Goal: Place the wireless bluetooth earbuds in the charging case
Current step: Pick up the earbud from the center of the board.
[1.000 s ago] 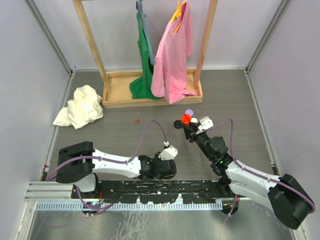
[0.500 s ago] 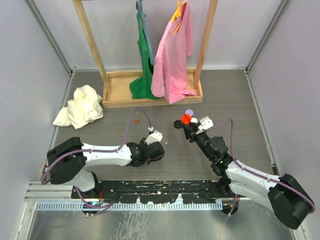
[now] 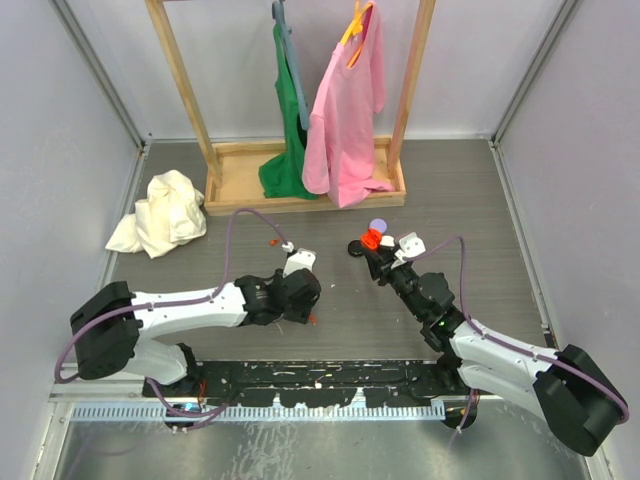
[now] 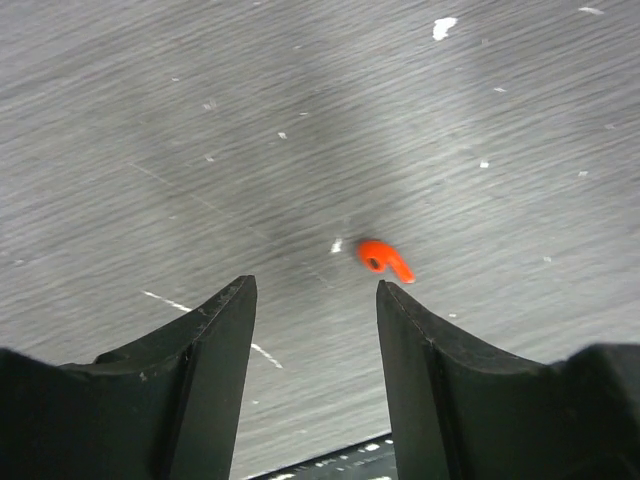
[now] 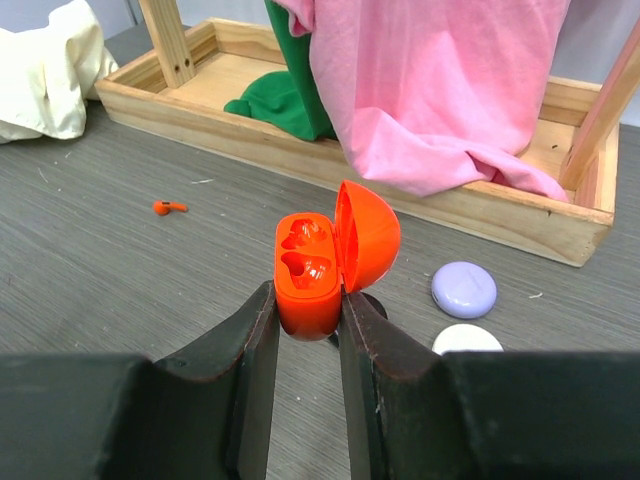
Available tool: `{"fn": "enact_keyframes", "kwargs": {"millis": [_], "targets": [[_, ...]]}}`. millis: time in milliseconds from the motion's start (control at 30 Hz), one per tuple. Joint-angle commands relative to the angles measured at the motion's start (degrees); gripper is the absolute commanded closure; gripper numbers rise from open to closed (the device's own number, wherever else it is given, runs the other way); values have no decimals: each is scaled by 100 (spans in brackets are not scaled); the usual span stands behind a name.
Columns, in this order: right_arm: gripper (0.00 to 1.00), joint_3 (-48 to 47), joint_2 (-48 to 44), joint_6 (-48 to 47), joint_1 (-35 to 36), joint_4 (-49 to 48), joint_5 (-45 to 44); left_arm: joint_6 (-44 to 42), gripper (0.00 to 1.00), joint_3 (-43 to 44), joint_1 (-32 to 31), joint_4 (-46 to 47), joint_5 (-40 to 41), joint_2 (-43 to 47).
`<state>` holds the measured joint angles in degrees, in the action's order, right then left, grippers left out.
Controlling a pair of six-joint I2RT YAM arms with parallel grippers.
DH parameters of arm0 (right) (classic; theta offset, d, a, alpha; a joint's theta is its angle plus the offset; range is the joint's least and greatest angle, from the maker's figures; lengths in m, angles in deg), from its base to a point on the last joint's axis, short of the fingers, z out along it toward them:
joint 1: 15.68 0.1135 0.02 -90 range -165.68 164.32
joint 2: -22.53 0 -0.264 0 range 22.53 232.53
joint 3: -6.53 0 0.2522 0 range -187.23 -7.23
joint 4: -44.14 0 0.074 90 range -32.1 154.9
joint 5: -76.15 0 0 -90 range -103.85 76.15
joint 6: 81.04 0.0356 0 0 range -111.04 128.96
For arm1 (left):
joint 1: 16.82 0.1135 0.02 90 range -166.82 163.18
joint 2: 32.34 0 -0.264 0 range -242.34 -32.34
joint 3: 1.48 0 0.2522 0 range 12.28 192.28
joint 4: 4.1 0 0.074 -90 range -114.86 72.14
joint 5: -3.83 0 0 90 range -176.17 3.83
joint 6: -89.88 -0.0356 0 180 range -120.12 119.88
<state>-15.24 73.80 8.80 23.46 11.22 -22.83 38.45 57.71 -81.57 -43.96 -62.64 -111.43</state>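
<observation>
Pickup step. My left fingers (image 4: 215,340) hang open over the table (image 4: 150,120), with an orange earbud (image 4: 383,258) just past the right-hand tip. Next I centre over it, drop and close. My right fingers (image 5: 255,340) clamp the open case (image 5: 310,265) mid-frame, its sockets looking empty. A second earbud (image 5: 168,207) lies far left. Two pucks (image 5: 464,288) sit clear of the path.

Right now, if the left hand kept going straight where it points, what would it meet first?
Probably the grey wood-grain tabletop, bare in front of the open left hand. The small orange earbud lies just ahead, off-centre toward one finger's line; depth is unclear.
</observation>
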Motion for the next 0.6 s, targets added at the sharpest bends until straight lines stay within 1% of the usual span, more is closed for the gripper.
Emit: {"fn": "enact_keyframes", "kwargs": {"millis": [0,100,233,367,567], "targets": [[99,-146,48,49,-28,-255,-98,873,47,452,-2,-225,-569,-207],[99,-157,59,61,-28,-237,-105,1064,49,710,-1,-352,-738,-615],[99,-159,46,60,-28,-211,-120,1092,53,1005,-3,-473,-882,-1055],[99,-170,22,69,-24,-176,-149,1064,59,1153,3,-571,-868,-1268],[99,-200,44,78,-21,-152,-122,1056,63,1172,29,-604,-801,-1478]]}}
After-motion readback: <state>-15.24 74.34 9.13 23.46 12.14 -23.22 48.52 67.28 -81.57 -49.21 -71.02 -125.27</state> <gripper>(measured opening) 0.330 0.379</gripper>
